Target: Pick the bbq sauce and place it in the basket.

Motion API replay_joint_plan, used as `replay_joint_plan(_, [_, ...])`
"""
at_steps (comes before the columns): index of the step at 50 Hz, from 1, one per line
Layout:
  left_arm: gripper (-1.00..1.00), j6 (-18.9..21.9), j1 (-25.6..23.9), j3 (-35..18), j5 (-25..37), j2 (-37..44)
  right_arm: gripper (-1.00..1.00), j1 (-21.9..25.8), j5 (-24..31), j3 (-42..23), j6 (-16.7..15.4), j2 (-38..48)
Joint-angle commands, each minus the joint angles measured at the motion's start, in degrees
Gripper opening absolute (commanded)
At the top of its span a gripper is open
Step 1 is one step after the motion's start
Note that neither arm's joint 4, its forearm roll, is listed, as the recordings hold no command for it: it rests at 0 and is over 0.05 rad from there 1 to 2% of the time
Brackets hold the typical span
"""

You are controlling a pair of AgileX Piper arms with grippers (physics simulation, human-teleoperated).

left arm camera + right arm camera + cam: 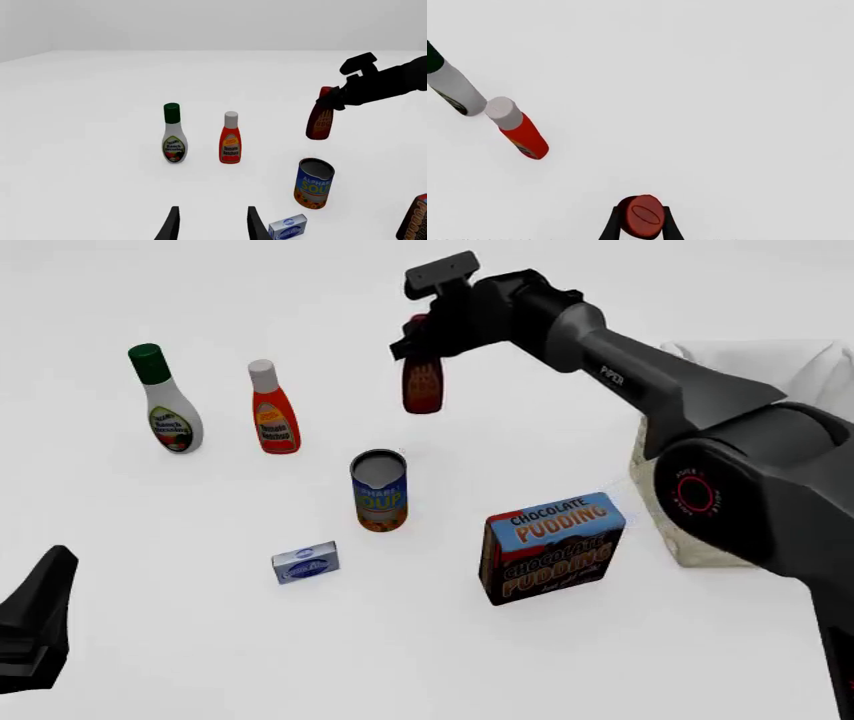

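Far left, matte black left gripper [211,224], fingers apart, grasping nothing. Then white ranch bottle [167,402], green cap; glossy orange-red ketchup bottle [272,409], white cap. Centre: slim dark bbq sauce [423,382] lifted clear of the table, red cap clamped in right gripper [641,226]. Below, cylindrical soup can [379,490], small blue box [304,562], glossy pudding carton [554,546]. Far right, basket [665,540] behind the arm, mostly hidden, white cloth lining.

Place: simulated tabletop test scene, not a real room
Surface: plain white table [561,660] with no texture
Backdrop: blank grey-white wall [200,22] at the far side
Goods: grocery items, such as a soup can [379,490] and pudding box [553,549], standing apart
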Motion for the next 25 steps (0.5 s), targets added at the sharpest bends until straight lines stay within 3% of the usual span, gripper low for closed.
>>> replay_joint_plan(1, [1.00,0.0,0.0,0.0,0.0,0.0,-1.00,0.2,1.1,2.0,-0.6,-6.2])
replay_joint_plan(25, [1.00,0.0,0.0,0.0,0.0,0.0,-1.00,-1.3,7.3,-1.5,-3.4,-12.5])
